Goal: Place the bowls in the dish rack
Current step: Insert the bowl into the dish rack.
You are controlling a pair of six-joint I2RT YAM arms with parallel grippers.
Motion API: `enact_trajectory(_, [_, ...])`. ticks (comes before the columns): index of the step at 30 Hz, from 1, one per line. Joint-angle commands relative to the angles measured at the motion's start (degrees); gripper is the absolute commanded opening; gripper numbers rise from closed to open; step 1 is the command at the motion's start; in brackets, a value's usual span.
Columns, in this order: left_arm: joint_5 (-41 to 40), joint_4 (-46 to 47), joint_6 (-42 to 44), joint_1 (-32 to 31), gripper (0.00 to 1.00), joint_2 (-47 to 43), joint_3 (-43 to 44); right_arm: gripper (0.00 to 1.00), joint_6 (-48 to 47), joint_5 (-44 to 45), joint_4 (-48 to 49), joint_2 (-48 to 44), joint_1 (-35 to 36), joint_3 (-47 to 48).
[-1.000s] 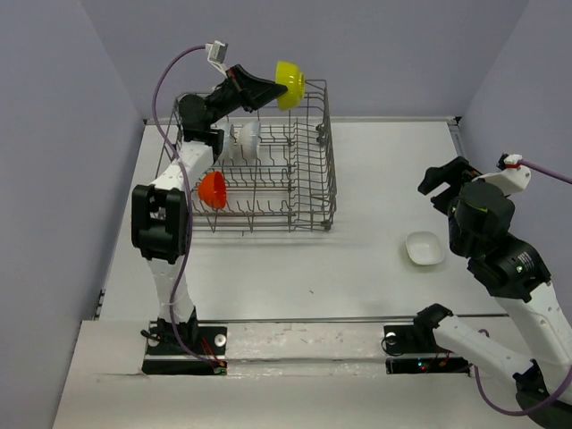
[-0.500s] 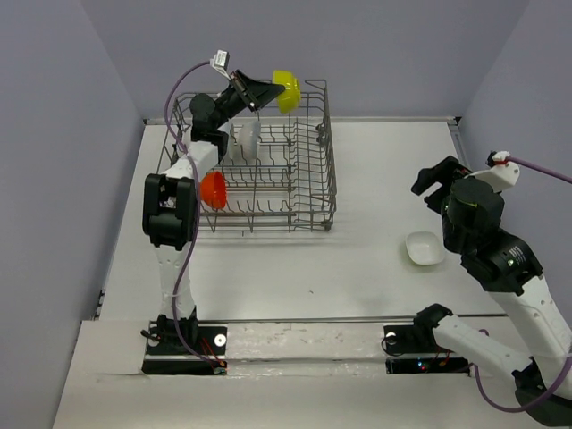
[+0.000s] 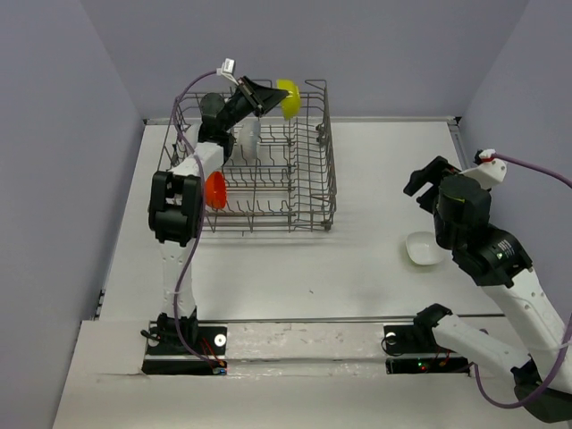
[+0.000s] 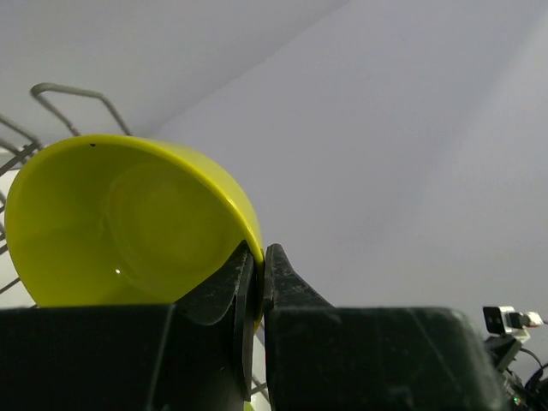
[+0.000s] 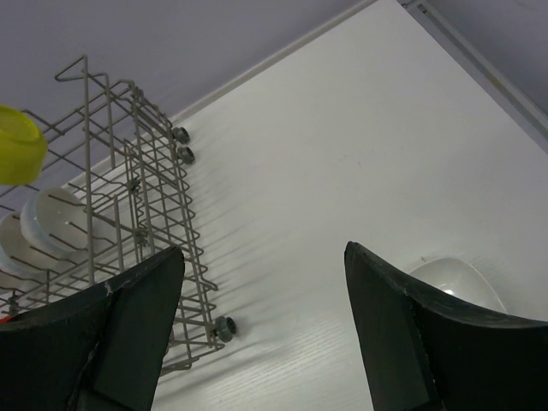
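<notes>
Left wrist view: the left gripper [image 4: 257,261] is pinched tight on the rim of a yellow bowl [image 4: 111,223] — one finger inside, one outside. Seen from above, that bowl hangs at the twelve o'clock edge of the dish rack [image 3: 313,192], which sits at ten o'clock on the table [image 3: 375,161]. Two white bowls [image 3: 248,136] and an orange bowl [image 3: 214,189] stand among its tines. At three o'clock the right gripper [image 3: 424,179] hovers with jaws spread wide, holding nothing — a third white bowl [image 3: 420,248] lies on the table near it.

- I'm running a robot lab cell, not a kitchen: plain lilac walls [image 3: 54,134] box in a white table [image 3: 375,179].
- Arm bases [image 3: 183,344] are bolted at 6 o'clock, and the dish rack [image 3: 329,170] stands at 11 o'clock.
</notes>
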Motion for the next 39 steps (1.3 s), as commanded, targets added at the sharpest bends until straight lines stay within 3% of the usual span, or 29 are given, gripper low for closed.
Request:
enact_trajectory(1, [-1.7, -1.6, 4.1, -1.5, 0.00, -0.5, 3.7, 0.81, 0.4, -0.2, 2.5, -0.6, 0.5, -1.1])
enact_trajectory(39, [6.2, -20.1, 9.2, -4.3, 0.00, 7.2, 10.1, 0.81, 1.7, -1.2, 2.8, -2.5, 0.5, -3.1])
